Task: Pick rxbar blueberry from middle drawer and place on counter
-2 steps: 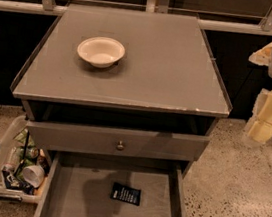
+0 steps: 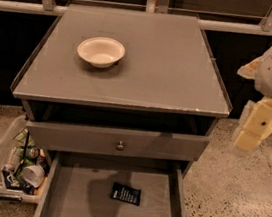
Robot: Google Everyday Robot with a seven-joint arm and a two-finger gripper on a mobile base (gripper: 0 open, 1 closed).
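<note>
The rxbar blueberry (image 2: 125, 193) is a small dark wrapper with white print. It lies flat on the grey floor of the open middle drawer (image 2: 72, 202) at the bottom of the view. The counter (image 2: 172, 65) is the grey square cabinet top above it. My gripper (image 2: 257, 126) hangs off the cream arm at the right, beside the counter's right front corner. It is above the speckled floor, well up and to the right of the bar, and holds nothing I can see.
A white bowl (image 2: 101, 51) sits on the counter's left half. The drawer front with a brass knob (image 2: 119, 145) stands just above the open drawer. A clear bin of cans and packets (image 2: 14, 166) sits on the floor at the left. A railing runs behind.
My gripper has shifted slightly left and down, toward the cabinet's right side. The bar, the bowl and the drawers have not moved.
</note>
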